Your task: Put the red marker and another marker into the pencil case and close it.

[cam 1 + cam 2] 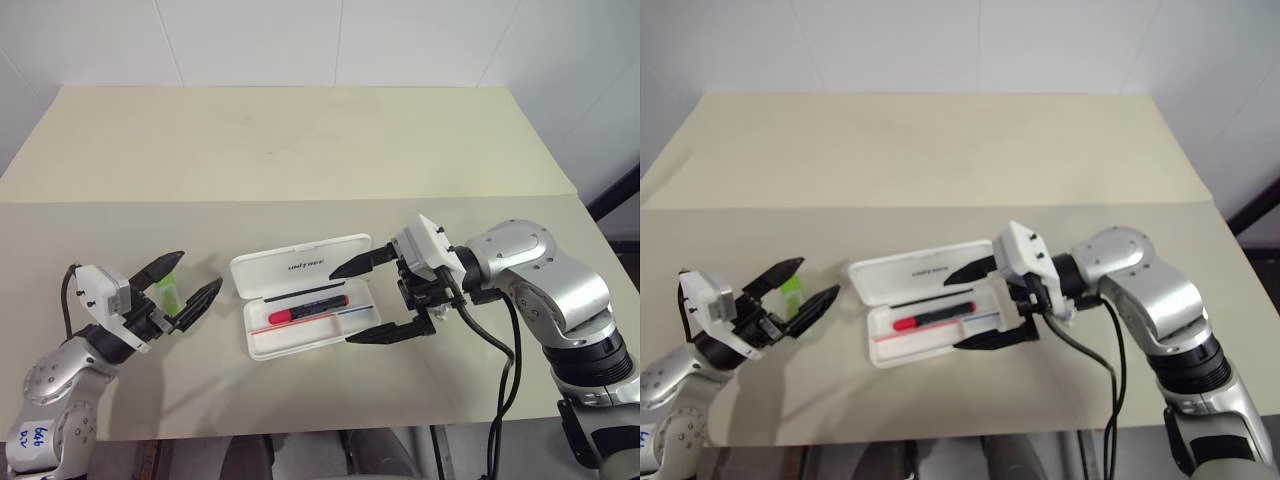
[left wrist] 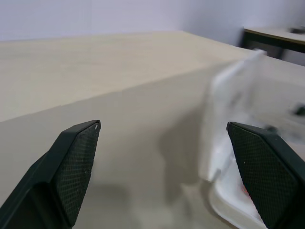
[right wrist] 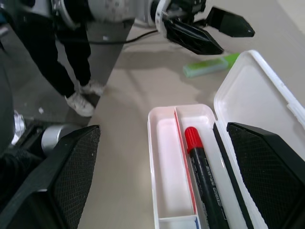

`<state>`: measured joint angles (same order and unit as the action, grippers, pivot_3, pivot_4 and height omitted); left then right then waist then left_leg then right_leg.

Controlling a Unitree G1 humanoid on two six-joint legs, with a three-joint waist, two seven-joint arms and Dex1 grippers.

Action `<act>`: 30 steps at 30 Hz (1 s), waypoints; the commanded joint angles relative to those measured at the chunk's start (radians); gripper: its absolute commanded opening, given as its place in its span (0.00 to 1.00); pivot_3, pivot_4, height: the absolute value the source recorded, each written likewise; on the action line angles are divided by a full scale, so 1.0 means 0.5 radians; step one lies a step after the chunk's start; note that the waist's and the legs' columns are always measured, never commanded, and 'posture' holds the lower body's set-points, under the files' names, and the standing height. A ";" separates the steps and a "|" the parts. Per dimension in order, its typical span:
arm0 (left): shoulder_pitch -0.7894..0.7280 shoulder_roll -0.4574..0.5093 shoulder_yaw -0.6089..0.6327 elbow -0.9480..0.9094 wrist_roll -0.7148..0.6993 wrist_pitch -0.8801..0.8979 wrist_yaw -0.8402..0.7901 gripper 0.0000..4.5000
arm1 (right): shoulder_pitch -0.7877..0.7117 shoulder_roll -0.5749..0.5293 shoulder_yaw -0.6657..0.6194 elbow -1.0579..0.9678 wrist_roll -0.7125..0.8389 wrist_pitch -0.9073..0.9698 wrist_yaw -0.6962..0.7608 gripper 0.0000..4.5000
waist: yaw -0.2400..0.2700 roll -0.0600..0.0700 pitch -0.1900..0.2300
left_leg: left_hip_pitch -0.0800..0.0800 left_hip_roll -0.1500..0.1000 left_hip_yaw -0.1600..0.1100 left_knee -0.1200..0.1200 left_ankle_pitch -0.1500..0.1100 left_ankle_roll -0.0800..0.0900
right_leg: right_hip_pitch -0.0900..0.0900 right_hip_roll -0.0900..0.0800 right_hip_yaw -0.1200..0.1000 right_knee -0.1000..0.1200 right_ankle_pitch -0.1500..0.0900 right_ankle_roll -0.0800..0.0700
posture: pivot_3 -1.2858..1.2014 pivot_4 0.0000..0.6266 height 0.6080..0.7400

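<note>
The white pencil case point(image 1: 262, 338) lies open at mid-table, its lettered lid point(image 1: 300, 263) tipped back. The red marker point(image 1: 308, 311), red at both ends and black between, rests inside the case. The green marker point(image 1: 168, 293) lies on the table left of the case. My left gripper point(image 1: 185, 284) hovers open over it, one finger on each side, not gripping. My right gripper point(image 1: 345, 306) is open at the case's right end, fingers spanning the tray. The right wrist view shows the red marker point(image 3: 202, 164), the green marker point(image 3: 209, 67) and the left gripper point(image 3: 224, 34).
The beige table point(image 1: 300, 150) stretches bare behind the case to a white wall. Its front edge runs just below both grippers. In the right wrist view a person's dark trouser legs and white shoes point(image 3: 81, 102) stand on the floor past the table's edge.
</note>
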<state>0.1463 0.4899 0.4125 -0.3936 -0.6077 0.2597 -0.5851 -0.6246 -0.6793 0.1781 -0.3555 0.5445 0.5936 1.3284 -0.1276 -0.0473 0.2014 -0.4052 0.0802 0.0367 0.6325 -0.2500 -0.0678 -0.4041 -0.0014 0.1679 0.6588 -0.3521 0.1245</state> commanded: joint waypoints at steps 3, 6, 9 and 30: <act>0.059 -0.090 0.019 -0.228 0.146 0.215 0.463 1.00 | 0.025 -0.028 -0.113 0.063 0.050 -0.103 0.020 1.00 | 0.005 0.000 0.000 | 0.001 0.000 0.000 0.001 0.000 0.000 | 0.002 0.001 0.001 0.000 0.000 0.001 | 0.52 0.24 1.00; 0.059 -0.153 0.011 -0.291 0.230 0.416 0.745 1.00 | 0.104 -0.047 -0.192 0.109 0.127 -0.128 0.077 1.00 | 0.022 0.000 0.000 | 0.002 0.000 -0.001 0.001 0.000 0.000 | 0.003 0.002 0.000 0.000 0.001 0.001 | 0.52 0.24 1.00; 0.034 -0.204 -0.006 -0.343 0.256 0.595 0.927 1.00 | 0.194 -0.073 -0.250 0.142 0.184 -0.192 0.174 1.00 | 0.039 0.000 0.000 | 0.003 -0.001 -0.001 0.002 0.000 0.000 | 0.007 0.002 0.000 -0.004 0.001 0.002 | 0.52 0.24 1.00; -0.248 -0.218 -0.156 -0.211 0.416 1.264 1.206 0.91 | 0.315 0.016 -0.297 0.223 0.236 -0.381 0.181 1.00 | 0.091 0.000 0.000 | 0.011 -0.002 -0.003 0.009 0.000 0.001 | 0.019 0.003 0.001 -0.006 0.005 0.004 | 0.52 0.24 1.00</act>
<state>0.0179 0.3745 0.3365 -0.5255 -0.4195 0.8654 0.0122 -0.4701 -0.6706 0.0386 -0.2297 0.6567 0.4150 1.4232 -0.0822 -0.0474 0.2013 -0.3990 0.0793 0.0355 0.6370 -0.2501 -0.0675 -0.3939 0.0003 0.1686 0.6556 -0.3497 0.1264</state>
